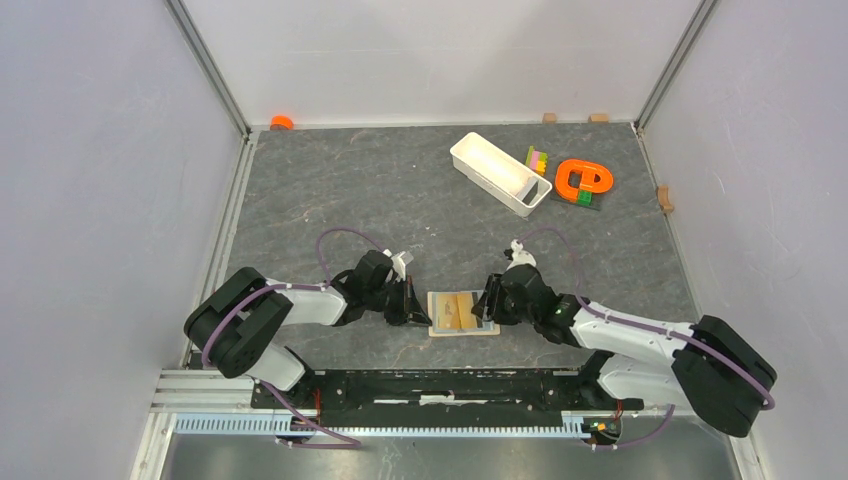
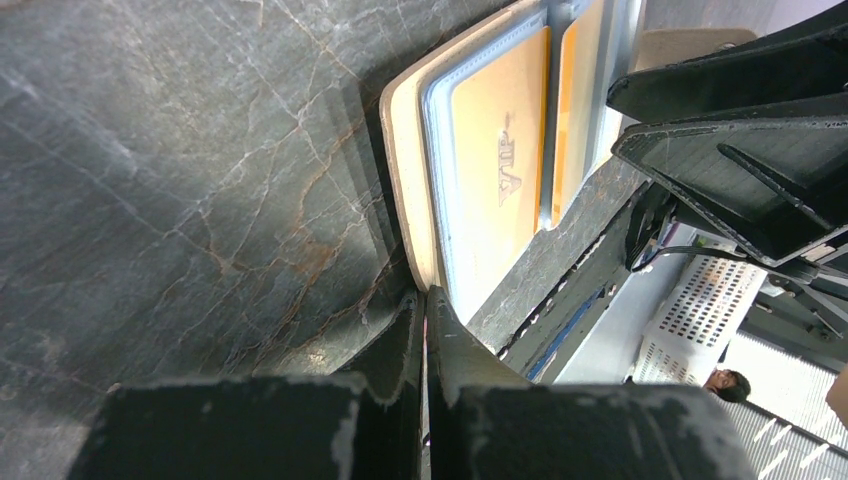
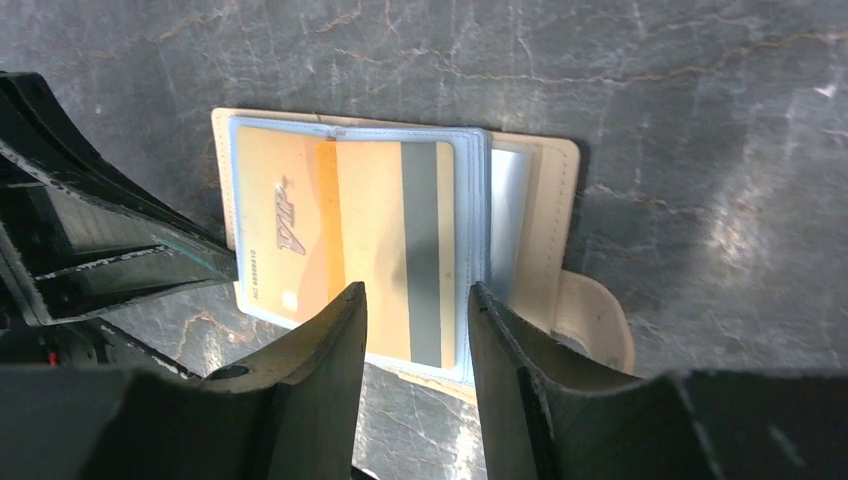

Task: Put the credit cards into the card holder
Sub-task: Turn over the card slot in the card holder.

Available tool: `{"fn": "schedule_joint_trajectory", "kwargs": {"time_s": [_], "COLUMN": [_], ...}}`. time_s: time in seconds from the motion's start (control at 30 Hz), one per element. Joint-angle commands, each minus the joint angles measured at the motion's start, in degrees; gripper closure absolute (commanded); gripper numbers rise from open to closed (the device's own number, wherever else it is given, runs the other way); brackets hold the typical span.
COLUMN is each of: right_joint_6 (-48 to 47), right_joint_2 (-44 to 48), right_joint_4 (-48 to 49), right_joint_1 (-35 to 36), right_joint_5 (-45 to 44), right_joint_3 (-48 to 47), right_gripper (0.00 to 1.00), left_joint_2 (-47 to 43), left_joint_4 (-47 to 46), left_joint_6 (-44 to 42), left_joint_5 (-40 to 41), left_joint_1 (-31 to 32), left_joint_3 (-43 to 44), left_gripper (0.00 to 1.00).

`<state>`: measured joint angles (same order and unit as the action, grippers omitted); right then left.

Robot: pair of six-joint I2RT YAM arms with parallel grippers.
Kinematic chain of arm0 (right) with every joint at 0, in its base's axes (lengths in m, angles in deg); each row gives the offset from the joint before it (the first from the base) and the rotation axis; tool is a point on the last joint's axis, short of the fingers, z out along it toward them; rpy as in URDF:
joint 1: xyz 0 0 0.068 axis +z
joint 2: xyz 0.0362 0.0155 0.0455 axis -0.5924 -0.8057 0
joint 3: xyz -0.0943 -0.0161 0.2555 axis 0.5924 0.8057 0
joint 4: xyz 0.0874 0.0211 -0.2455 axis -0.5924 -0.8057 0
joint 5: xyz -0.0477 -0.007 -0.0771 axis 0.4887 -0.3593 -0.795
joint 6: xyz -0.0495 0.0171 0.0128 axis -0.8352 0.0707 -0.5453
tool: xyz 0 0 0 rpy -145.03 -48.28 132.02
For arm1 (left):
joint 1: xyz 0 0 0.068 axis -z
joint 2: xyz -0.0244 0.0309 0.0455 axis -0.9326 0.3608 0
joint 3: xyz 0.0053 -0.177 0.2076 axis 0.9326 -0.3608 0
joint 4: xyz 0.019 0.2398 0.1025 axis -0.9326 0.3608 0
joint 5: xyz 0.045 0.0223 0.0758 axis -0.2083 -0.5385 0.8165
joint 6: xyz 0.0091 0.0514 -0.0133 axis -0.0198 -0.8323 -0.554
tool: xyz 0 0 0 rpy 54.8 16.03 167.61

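Left arm: folded low from its base at the lower left of the top view, forearm pointing toward centre. The left gripper (image 2: 425,305) has its jaws pressed together with nothing visible between them, tips at the card holder's (image 3: 562,190) left edge.

Right arm: mirrored from the lower right. The right gripper (image 3: 412,305) has its jaws standing apart, over the holder's right half. Contact cannot be judged.

Card holder: lies spread open on the table (image 1: 350,190) between both grippers. The credit cards sit in its pale blue sleeves: a gold VIP card (image 3: 285,235) and a gold card with a dark stripe (image 3: 400,240).

Obscured: the snap tab (image 3: 600,310) is partly behind a right finger (image 3: 500,350). Small print on the VIP card is illegible.

Far right: white tray (image 1: 470,152), coloured blocks (image 1: 538,160), orange ring-shaped object (image 1: 583,178).
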<state>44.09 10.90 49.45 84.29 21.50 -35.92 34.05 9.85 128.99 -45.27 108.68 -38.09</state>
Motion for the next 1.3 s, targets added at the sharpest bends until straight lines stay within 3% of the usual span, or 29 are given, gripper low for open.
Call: {"fn": "schedule_joint_trajectory", "kwargs": {"time_s": [0.0,0.43,0.87,1.27], "right_joint_6": [2.0,4.6,-0.2,-0.9], "right_joint_2": [-3.6,-3.1,-4.3,-2.5], "right_joint_4": [7.1,21.5,10.9,9.7], "right_joint_1": [0.2,3.0,7.1,8.4], "right_joint_5": [6.3,10.4,1.3,-4.6], "right_joint_3": [2.9,3.8,-4.9,-5.6], "right_gripper": [0.53,0.53,0.51,0.52], "left_joint_2": [0.3,-0.1,-0.2,-0.2], "left_joint_4": [0.5,0.7,0.7,0.8], "left_joint_6": [0.5,0.3,0.3,0.4], "left_joint_5": [1.2,1.2,1.3,1.4], "left_joint_1": [0.0,0.0,0.0,0.0], "left_joint_3": [-0.8,-0.8,-0.9,-0.9], "left_gripper": [0.98,0.98,0.98,0.98]}}
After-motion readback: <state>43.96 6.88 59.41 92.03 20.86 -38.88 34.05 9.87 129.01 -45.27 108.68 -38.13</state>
